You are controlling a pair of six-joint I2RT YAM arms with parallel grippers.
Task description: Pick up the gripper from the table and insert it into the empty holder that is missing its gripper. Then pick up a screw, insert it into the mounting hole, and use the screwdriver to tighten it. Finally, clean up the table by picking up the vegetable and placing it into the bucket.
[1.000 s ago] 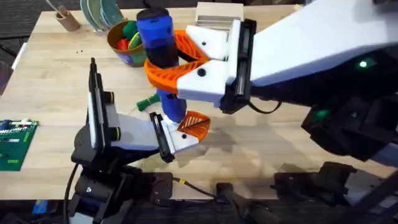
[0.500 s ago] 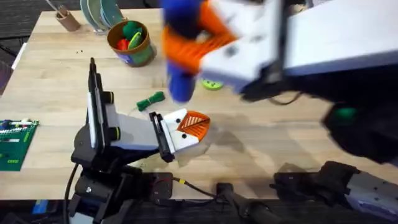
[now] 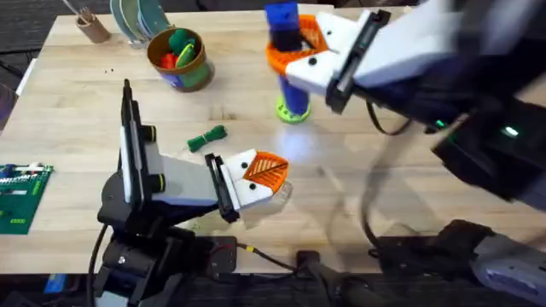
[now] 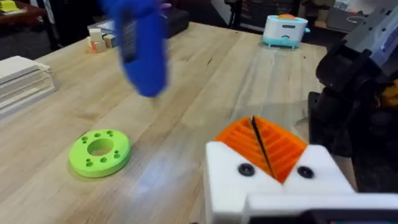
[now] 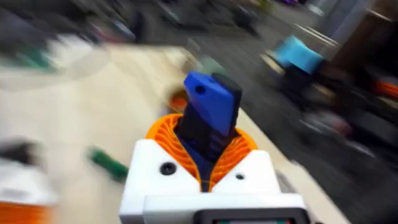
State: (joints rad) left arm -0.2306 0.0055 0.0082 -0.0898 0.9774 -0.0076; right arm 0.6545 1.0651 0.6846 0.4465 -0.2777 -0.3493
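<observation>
Right pincer [image 3: 294, 53] clamped on upright screwdriver [image 3: 286, 43], tip down over lime disc [image 3: 291, 113], vegetable [image 3: 206, 138] beside closed left pincer [image 3: 260, 175]

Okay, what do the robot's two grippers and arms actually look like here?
Both grippers, left gripper and right gripper, have white angular finger mounts with black screws and orange ribbed pads. The left arm is black and white; the right arm has a white shell, green indicator lights and black cables.
</observation>
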